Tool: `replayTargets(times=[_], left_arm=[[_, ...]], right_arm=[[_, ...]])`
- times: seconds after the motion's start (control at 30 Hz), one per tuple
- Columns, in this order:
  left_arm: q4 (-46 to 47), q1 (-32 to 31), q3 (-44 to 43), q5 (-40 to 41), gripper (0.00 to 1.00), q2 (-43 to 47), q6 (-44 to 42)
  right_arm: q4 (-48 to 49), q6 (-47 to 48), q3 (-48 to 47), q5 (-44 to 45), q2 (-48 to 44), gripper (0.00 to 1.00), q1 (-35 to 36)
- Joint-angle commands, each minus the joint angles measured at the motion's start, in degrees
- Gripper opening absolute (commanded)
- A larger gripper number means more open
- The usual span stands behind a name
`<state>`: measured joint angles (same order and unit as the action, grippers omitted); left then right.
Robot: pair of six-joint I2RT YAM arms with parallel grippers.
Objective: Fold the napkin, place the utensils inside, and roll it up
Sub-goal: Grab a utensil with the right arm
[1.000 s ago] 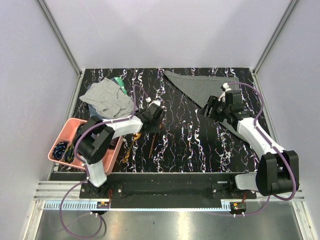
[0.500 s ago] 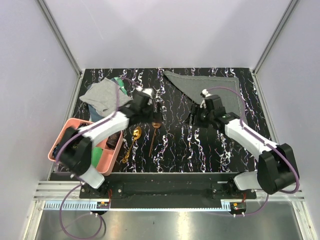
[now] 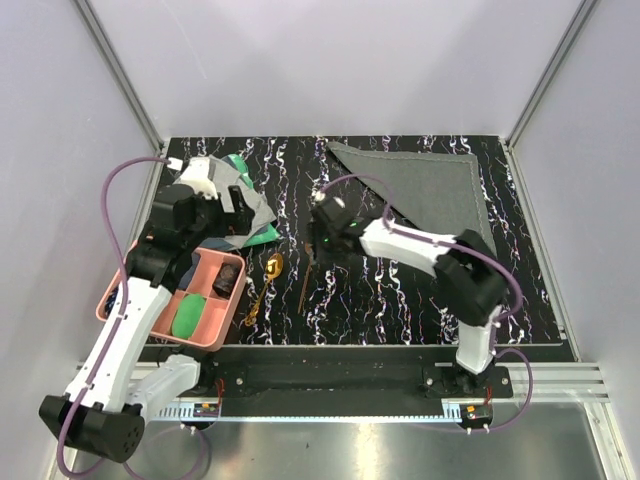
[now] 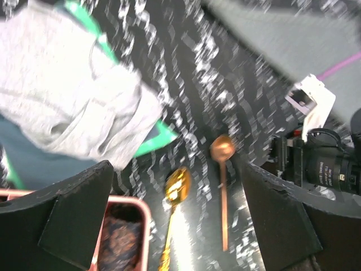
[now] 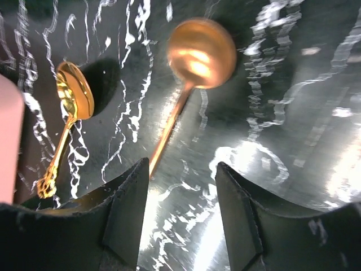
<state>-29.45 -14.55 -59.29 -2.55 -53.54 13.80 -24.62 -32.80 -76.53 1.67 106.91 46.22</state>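
The dark grey napkin (image 3: 430,185) lies spread flat at the back right of the table. The two utensils lie side by side near the middle: a gold spoon (image 3: 265,285) (image 4: 176,189) (image 5: 73,101) and a copper spoon (image 3: 306,280) (image 4: 223,186) (image 5: 201,53). My right gripper (image 3: 322,245) (image 5: 181,186) hangs open just above the copper spoon's handle, holding nothing. The handle's end lies by its left fingertip (image 5: 135,186). My left gripper (image 3: 228,208) (image 4: 177,214) stands wide open and empty, up and to the left of the spoons, over the light grey cloth.
A pink tray (image 3: 120,280) (image 4: 130,226) with a green item (image 3: 188,315) and dark bits sits at the front left. A light grey cloth (image 3: 250,205) (image 4: 62,96) over something green lies behind it. The right wrist camera (image 4: 321,164) shows in the left wrist view.
My left gripper opened and swung back left, away from the spoons. My right gripper left the napkin and moved left to hover over the copper spoon, narrowing slightly.
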Motion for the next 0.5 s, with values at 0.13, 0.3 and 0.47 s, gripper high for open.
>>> replayTargets(times=[0.13, 0.3, 0.47], left_arm=[[-0.7, 0.2, 3.3, 2.5, 0.99, -2.4, -2.0], [-1.0, 0.2, 4.4, 3.8, 0.99, -1.0, -2.6], [-1.6, 0.2, 4.7, 4.9, 0.99, -0.3, -3.0]], right_arm=[[-6.9, -4.6, -11.4, 3.9, 11.2, 0.57, 3.8], [-9.6, -3.5, -14.4, 4.7, 14.8, 0.52, 3.8], [-10.5, -1.6, -15.3, 4.7, 16.4, 0.37, 3.8]])
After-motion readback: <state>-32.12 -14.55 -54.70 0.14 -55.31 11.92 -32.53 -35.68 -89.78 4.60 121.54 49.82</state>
